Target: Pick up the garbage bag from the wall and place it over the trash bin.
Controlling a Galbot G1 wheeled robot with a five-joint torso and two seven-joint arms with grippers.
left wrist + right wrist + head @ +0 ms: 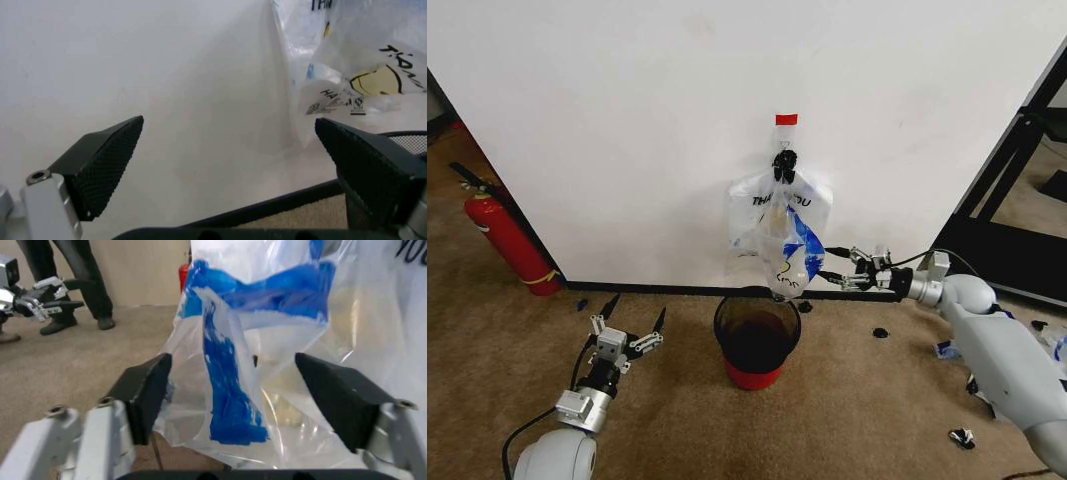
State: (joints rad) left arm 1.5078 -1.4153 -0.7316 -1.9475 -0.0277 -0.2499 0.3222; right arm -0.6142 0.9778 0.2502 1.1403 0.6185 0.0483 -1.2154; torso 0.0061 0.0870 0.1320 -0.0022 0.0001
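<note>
Two claws are out in front of the wall (627,120), one busy and one waiting. From the black hook (784,160) under the little red tape strip (786,119) hangs the garbage bag (777,235), thin and see-through, its black lettering, yellow face and blue patches showing, and its bottom end dangles just over the black rim of the trash bin (756,340), which stands on the carpet (667,420) right against the black baseboard (647,289). The right claw (834,273) reaches in level from the right side, at the lower edge of the bag; seen from its wrist, its two dark fingers (148,390) stand wide apart with the blue-printed plastic hanging between them, not pinched. I cannot tell whether either finger touches the film. The left claw (635,319) is held high above the carpet, left of the bin and well apart from the bag, fingers spread open and holding nothing, pointed toward the wall. A red fire extinguisher (512,240) leans at the wall's left corner. Small dark scraps lie scattered on the carpet near the right arm
</note>
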